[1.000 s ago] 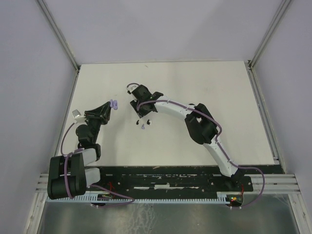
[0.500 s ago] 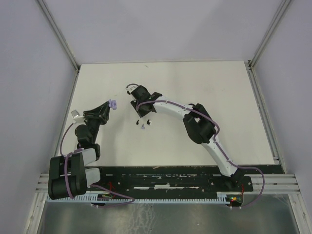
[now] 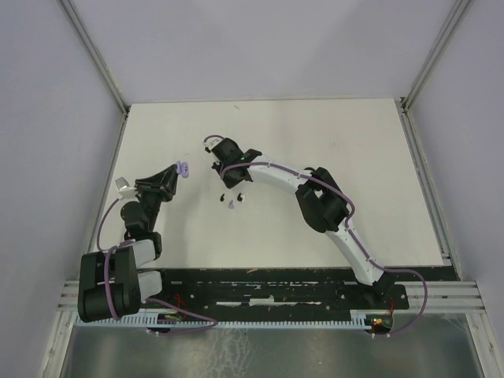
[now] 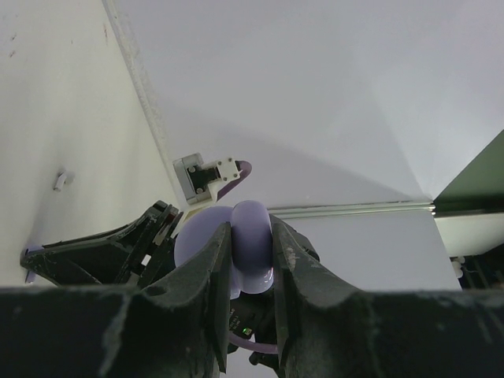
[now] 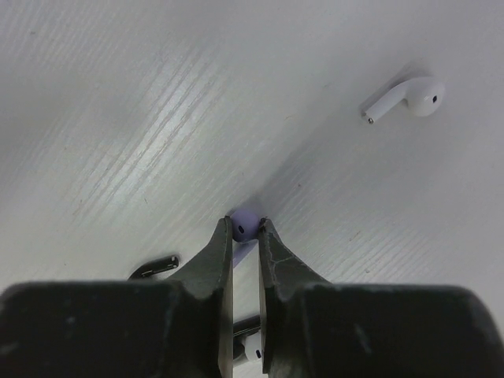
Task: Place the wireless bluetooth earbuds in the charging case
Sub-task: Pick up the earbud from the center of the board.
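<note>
Lilac tiny bud-shaped earbud was pinched by the right pincer; the left pincer clamped a rounded lilac plastic case.

The top camera sees the whole table from above; both wrist cameras look closely past their jaws at parts of it.

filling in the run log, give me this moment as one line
left gripper: shut on lilac charging case | right gripper: shut on lilac earbud at the table | white earbud: loose on table
</note>
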`<act>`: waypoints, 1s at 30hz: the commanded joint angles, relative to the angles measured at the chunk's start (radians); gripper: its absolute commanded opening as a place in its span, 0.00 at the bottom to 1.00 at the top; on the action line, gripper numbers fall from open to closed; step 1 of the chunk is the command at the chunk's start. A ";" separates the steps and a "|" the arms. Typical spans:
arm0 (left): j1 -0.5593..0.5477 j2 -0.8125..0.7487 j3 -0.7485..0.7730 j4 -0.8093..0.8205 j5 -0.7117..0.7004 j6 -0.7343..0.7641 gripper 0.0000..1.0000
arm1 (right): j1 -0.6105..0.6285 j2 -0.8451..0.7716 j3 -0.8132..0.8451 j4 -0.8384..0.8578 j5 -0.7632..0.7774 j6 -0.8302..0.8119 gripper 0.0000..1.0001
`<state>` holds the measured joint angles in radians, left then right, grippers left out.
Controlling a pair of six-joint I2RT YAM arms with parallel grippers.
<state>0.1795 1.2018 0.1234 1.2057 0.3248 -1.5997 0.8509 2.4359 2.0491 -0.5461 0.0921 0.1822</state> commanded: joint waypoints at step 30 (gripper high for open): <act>-0.315 0.641 0.488 0.373 0.410 -0.230 0.03 | -0.043 -0.950 -1.206 1.193 0.081 -0.370 0.01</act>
<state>-0.0792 1.7966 0.5529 1.4357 0.6804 -1.7260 0.8223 1.5620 0.9276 0.3828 0.2317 -0.1112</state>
